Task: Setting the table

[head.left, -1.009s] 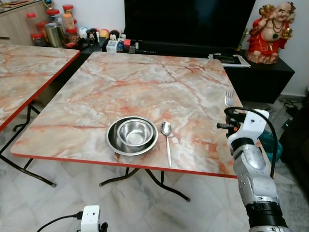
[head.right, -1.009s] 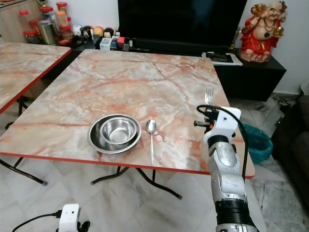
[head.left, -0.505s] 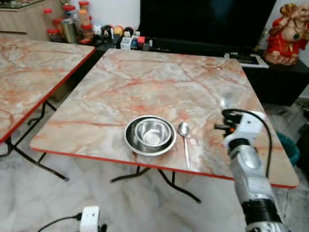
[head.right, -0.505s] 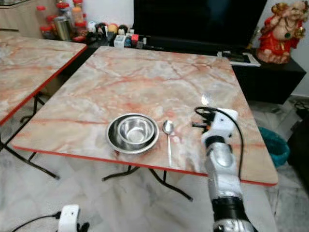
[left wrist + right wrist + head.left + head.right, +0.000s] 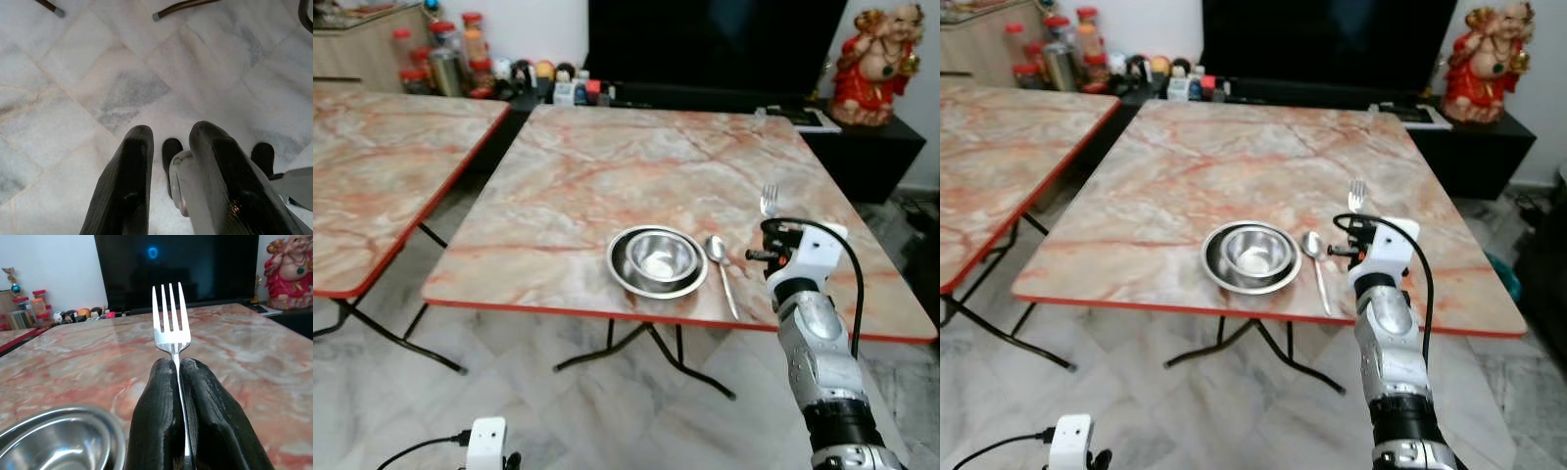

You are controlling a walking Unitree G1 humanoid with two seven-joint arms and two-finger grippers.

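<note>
Right gripper (image 5: 180,369): jaws closed on one fork (image 5: 169,316), held upright, tines above the fingertips, beside the spoon (image 5: 722,262). One spoon, laid just right of one bowl (image 5: 659,258) nested in one plate (image 5: 625,275) on the surface (image 5: 558,186). Left gripper (image 5: 171,142): jaws apart, over floor.

Marble-topped table (image 5: 607,186) with red edging on black folding legs, second table (image 5: 382,137) beside it, black TV (image 5: 715,44) behind, pale marble floor tiles (image 5: 558,411) beneath, white wall.

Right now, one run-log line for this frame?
right end effector: shut on fork, tines up | spoon: right of bowl | left end effector: idle
</note>
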